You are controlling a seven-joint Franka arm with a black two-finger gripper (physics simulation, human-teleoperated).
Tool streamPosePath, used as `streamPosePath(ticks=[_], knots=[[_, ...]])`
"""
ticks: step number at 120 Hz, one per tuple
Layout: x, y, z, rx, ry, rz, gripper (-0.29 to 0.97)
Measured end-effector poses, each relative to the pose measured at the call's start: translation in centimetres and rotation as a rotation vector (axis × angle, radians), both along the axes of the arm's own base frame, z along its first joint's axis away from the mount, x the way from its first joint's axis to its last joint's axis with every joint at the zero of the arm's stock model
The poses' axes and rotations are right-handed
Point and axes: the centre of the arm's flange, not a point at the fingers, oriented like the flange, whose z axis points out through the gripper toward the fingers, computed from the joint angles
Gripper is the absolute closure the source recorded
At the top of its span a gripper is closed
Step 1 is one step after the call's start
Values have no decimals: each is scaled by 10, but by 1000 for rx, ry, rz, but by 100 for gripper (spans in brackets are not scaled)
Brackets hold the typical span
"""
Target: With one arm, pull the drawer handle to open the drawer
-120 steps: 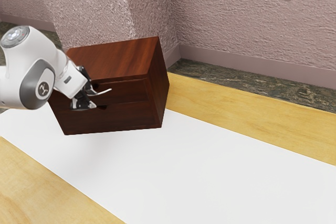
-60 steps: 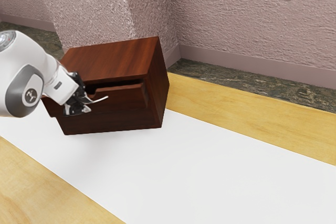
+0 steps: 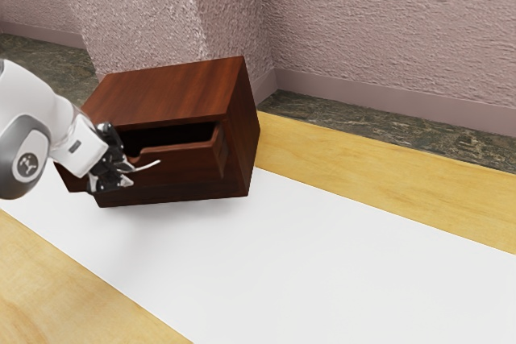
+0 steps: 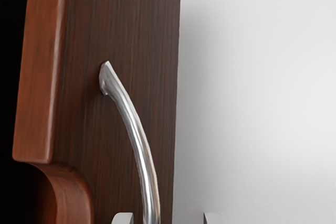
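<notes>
You have the black two-finger gripper (image 3: 115,175) with jaws spread around the curved silver metal handle (image 4: 134,135), not pinching it; it looks stiff and slick, so hook it mid-bar; the dark wooden drawer (image 3: 177,165), partly out of its box (image 3: 177,90), should slide lightly.

ext: side, high, wide | wrist: close on handle (image 4: 137,129) | shared: drawer (image 3: 177,171) front

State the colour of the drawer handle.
The handle is silver, clearest in the wrist view.
</notes>
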Motion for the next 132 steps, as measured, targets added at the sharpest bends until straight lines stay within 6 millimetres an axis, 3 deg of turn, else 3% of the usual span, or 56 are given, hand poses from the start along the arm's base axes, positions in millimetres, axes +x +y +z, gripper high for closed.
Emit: streamPosePath(ticks=[58, 94, 132], knots=[[-21, -22, 1, -10, -2, -33, 60], [-44, -25, 3, -7, -4, -27, 61], [-65, -42, 3, -5, -2, -47, 61]])
